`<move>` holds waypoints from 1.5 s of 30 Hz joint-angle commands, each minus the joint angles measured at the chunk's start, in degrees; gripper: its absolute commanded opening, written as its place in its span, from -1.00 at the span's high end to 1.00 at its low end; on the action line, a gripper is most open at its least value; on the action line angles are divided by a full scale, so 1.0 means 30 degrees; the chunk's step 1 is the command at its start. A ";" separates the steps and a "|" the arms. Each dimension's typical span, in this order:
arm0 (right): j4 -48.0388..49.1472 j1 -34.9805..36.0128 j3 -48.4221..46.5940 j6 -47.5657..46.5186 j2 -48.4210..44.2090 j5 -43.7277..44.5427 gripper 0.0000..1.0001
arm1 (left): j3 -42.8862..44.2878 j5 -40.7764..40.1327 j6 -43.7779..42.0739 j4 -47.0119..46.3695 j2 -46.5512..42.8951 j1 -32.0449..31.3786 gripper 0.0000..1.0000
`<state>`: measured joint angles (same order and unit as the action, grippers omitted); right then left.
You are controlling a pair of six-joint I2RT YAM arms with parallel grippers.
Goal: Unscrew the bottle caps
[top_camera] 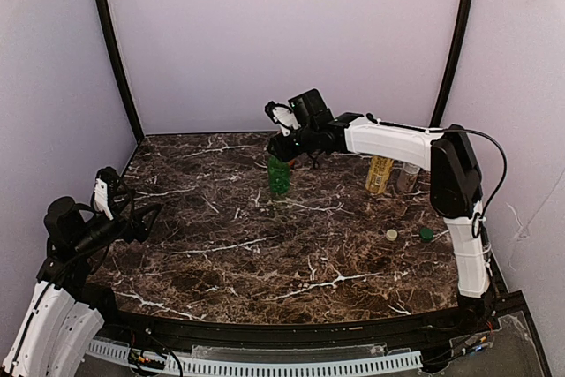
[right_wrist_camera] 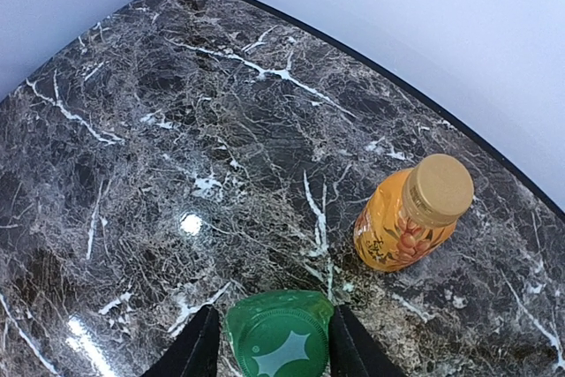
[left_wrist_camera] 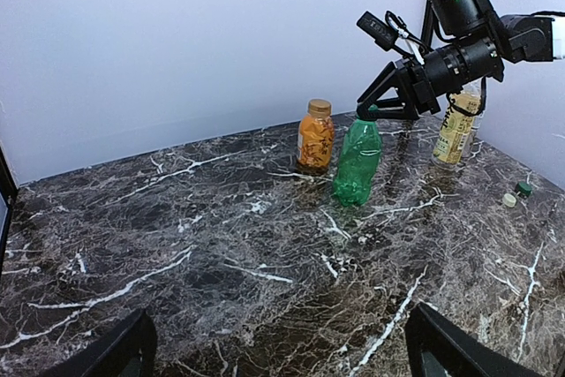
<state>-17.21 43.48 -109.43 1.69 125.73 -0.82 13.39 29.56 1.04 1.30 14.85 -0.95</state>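
Note:
The green bottle stands upright at the table's middle back. My right gripper reaches over it from the right, its jaws close against both sides of the green cap. The squat orange bottle, with a tan cap, stands just behind the green one. The tall yellow bottle and the clear bottle stand at the back right, partly behind the right arm. My left gripper hovers wide open near the left edge, with nothing between its fingers.
Two loose caps lie on the marble table at the right, one cream and one green. Pale walls close in the back and both sides, with black posts at the corners.

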 commanded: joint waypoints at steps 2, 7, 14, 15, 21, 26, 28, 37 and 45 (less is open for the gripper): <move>-0.0162 0.0007 0.0133 -0.0198 0.0361 0.0636 0.15 | -0.0273 0.0310 0.0291 -0.0346 -0.0204 0.0083 -0.97; -0.0180 0.0008 0.0127 -0.0279 0.0341 0.0837 0.23 | -0.0273 0.0285 0.0323 -0.0360 -0.0230 0.0083 -0.97; -0.0325 0.0000 0.0125 -0.0445 0.0437 0.1026 0.33 | -0.0273 0.0268 0.0328 -0.0346 -0.0278 0.0083 -0.97; -0.0349 -0.0019 0.0134 -0.0436 0.0432 0.1030 0.37 | -0.0273 0.0279 0.0313 -0.0360 -0.0289 0.0083 -0.97; -0.0534 0.0005 0.0101 -0.0422 0.0155 0.0648 1.00 | -0.0288 0.0417 0.0277 -0.0350 -0.0292 0.0083 -0.98; -0.1145 0.0150 -0.0197 0.0472 -0.1136 -0.1622 1.00 | -0.0378 0.1052 0.0101 -0.0347 -0.0173 0.0083 -0.97; -0.0779 0.0380 0.0305 0.1327 -0.2175 -0.2926 1.00 | -0.0455 0.1284 0.0006 -0.0346 -0.0050 0.0083 -0.97; 0.3621 0.3004 0.3572 0.4665 -0.5794 -0.4872 1.00 | 0.0314 0.3483 0.0208 -0.0179 0.1790 -0.0033 -0.92; 0.5291 0.5548 0.2468 0.5369 -0.5610 -0.5692 1.00 | 0.7723 0.4070 -0.6867 0.7192 0.6279 -0.4019 -0.97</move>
<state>-5.13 57.98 -99.88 15.64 107.72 -15.81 26.24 39.44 -6.76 11.27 29.12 -7.77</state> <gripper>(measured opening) 0.273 0.986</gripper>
